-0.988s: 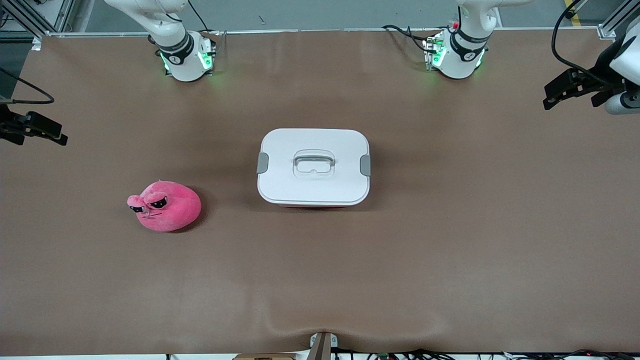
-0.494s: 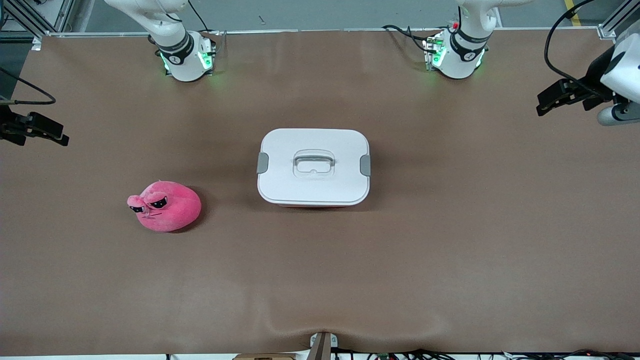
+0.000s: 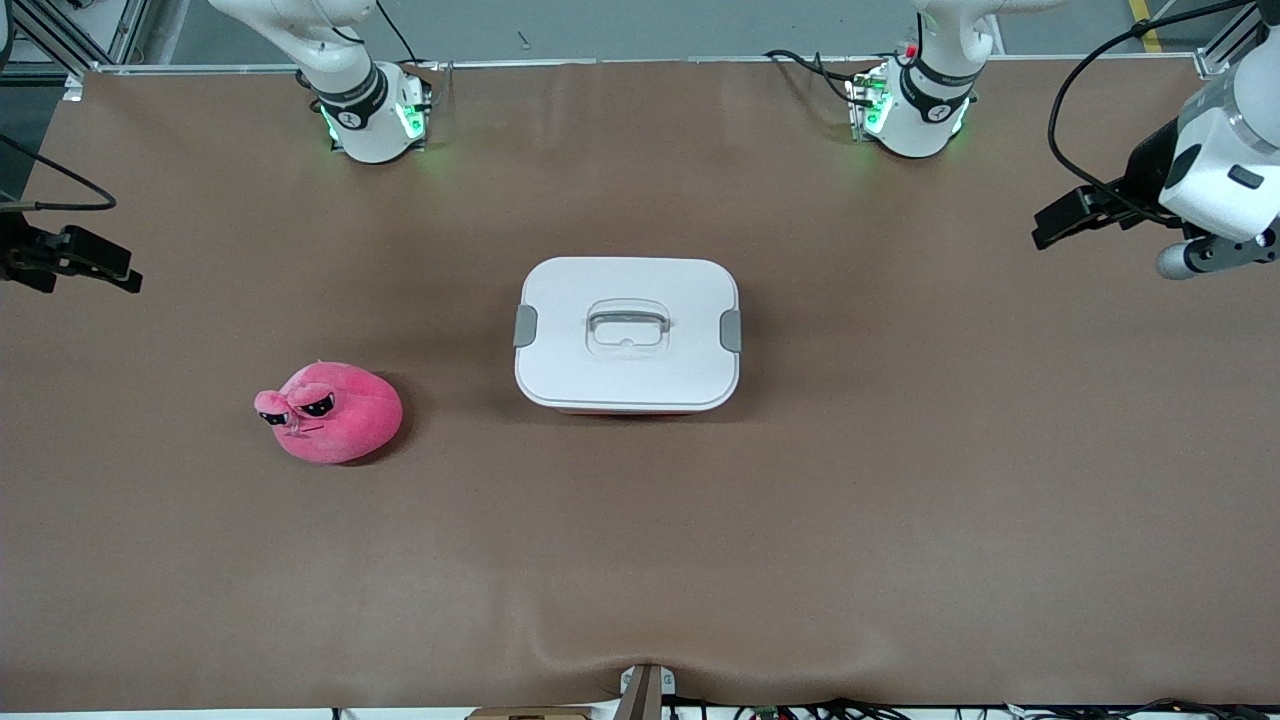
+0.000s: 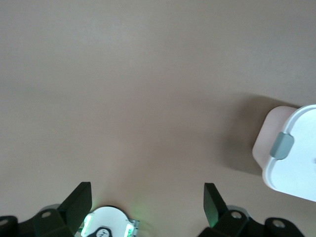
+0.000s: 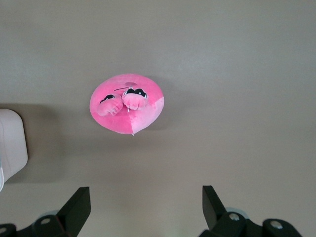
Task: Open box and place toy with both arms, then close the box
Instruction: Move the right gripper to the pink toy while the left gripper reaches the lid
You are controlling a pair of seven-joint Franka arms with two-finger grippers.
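The box (image 3: 627, 335) stands mid-table with its white lid on and a grey clip (image 3: 731, 330) at each end; one corner of the box (image 4: 291, 153) shows in the left wrist view. The toy (image 3: 330, 412), a pink plush with sleepy eyes, lies on the mat toward the right arm's end, slightly nearer the front camera than the box. My left gripper (image 3: 1060, 222) hangs open and holding nothing over bare mat at the left arm's end, seen as the left gripper (image 4: 147, 205) in its wrist view. My right gripper (image 3: 115, 268) hangs open over the right arm's end; the right gripper (image 5: 145, 205) looks down at the toy (image 5: 127, 103).
Brown mat (image 3: 900, 500) covers the whole table. The two arm bases (image 3: 375, 120) (image 3: 915, 110) stand along the edge farthest from the front camera. The left arm's base (image 4: 106, 224) shows between the left fingers. A box corner (image 5: 12, 143) shows in the right wrist view.
The left gripper has moved in from the table's end toward the box, with more of its wrist in view. The right gripper has barely shifted. Box and toy have not moved.
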